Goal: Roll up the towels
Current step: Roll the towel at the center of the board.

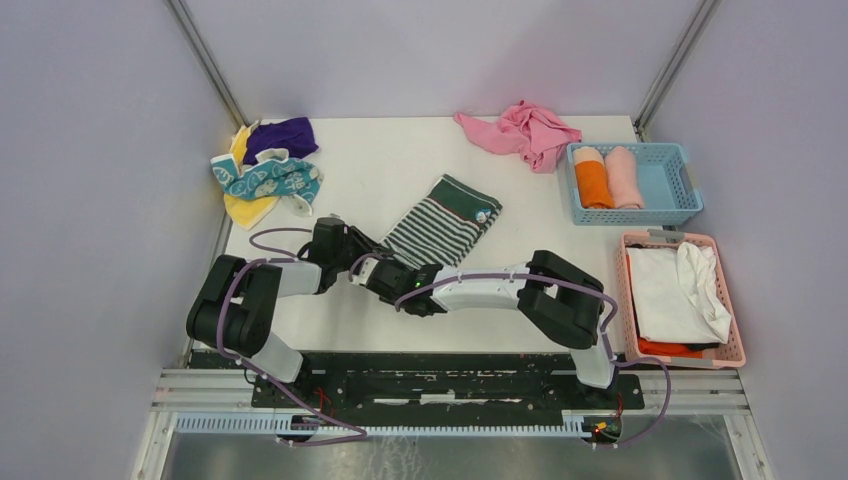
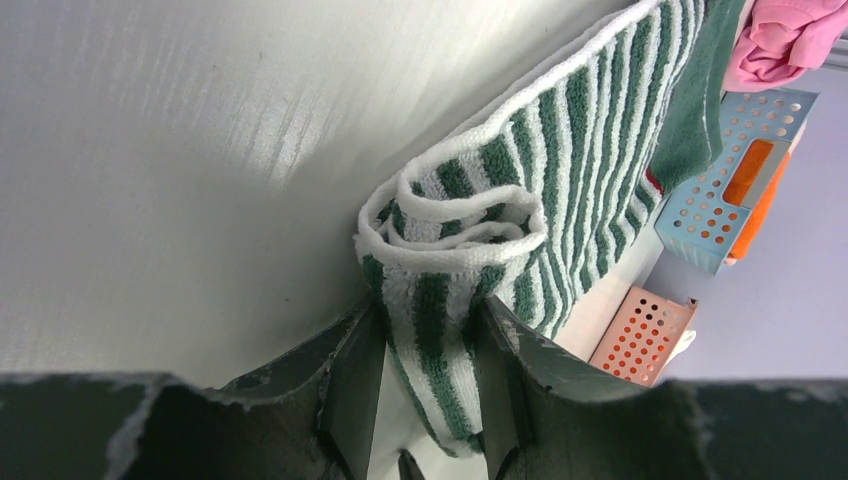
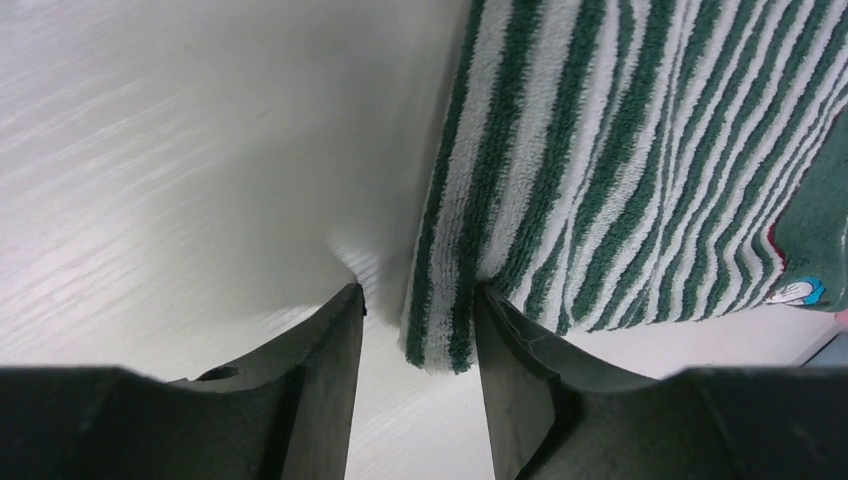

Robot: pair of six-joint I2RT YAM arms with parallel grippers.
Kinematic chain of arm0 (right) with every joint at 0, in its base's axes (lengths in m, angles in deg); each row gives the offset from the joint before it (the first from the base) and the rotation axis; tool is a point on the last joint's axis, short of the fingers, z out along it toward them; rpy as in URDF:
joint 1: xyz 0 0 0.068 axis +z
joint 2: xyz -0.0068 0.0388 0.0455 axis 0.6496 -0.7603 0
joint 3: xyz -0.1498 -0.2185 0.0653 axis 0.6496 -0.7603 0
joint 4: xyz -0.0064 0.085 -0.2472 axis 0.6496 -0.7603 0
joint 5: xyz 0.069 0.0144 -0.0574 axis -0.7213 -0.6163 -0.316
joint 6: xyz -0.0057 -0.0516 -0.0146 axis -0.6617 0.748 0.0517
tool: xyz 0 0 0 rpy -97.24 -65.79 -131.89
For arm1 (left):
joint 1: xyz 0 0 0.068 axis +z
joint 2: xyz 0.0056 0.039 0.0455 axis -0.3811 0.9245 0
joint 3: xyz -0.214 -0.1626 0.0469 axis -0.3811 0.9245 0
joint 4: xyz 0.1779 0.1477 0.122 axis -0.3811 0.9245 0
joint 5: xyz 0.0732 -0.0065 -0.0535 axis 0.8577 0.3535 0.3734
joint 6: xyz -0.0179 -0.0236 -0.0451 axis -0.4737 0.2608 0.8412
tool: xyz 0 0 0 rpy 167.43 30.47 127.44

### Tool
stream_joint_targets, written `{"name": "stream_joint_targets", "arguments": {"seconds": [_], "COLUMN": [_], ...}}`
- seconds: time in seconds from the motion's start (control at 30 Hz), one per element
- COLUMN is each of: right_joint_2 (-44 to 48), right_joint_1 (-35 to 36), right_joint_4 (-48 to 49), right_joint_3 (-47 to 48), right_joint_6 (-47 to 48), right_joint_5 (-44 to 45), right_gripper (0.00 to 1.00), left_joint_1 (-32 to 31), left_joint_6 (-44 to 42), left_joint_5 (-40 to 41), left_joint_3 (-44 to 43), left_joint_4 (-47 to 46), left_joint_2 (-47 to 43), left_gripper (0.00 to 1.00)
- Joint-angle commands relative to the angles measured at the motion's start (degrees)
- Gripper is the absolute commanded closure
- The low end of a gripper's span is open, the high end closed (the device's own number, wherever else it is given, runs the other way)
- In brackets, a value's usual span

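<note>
A green-and-white striped towel (image 1: 445, 220) lies on the white table (image 1: 380, 160), its near end curled into a small loose roll (image 2: 450, 215). My left gripper (image 2: 425, 335) is closed round that rolled end, with towel pinched between its fingers (image 2: 500, 375). In the top view it (image 1: 380, 268) sits at the towel's near left corner. My right gripper (image 3: 415, 315) is open. The towel's near edge (image 3: 445, 320) lies between its jaws, against the right finger (image 3: 515, 370), with a gap on the left. In the top view it (image 1: 418, 288) is beside the left one.
A pink towel (image 1: 525, 130) lies crumpled at the back. A pile of coloured towels (image 1: 265, 168) sits at the back left. A blue basket (image 1: 670, 185) holds rolled orange and pink towels. A pink basket (image 1: 730, 340) holds white cloth.
</note>
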Motion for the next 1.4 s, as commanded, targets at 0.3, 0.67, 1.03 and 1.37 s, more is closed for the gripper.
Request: {"name": "stream_joint_targets", "arguments": {"seconds": [0.3, 0.67, 1.03, 1.37], "right_joint_2": [-2.24, -5.99, 2.64, -3.02], "right_joint_1": [-7.05, -10.28, -17.17, -25.16], "right_joint_4": [4.08, 1.00, 1.27, 39.09], "right_joint_3": [-2.23, 0.22, 1.83, -9.80], "right_joint_6": [-2.09, -1.05, -20.48, -54.43], "right_joint_5": [-5.29, -12.53, -56.35, -83.38], "right_gripper": [0.48, 1.00, 1.00, 1.00], "left_joint_1": [-0.23, -0.20, -0.22, -0.04], "left_joint_6": [-7.22, -8.56, -8.55, -7.14], "left_joint_5": [6.28, 5.72, 12.68, 14.23], "left_joint_3": [1.41, -0.20, 0.35, 1.33], "left_joint_4": [12.69, 14.63, 29.42, 39.79], "left_joint_2": [3.85, 3.27, -20.16, -35.99], "left_gripper": [0.53, 0.50, 0.27, 0.20]}}
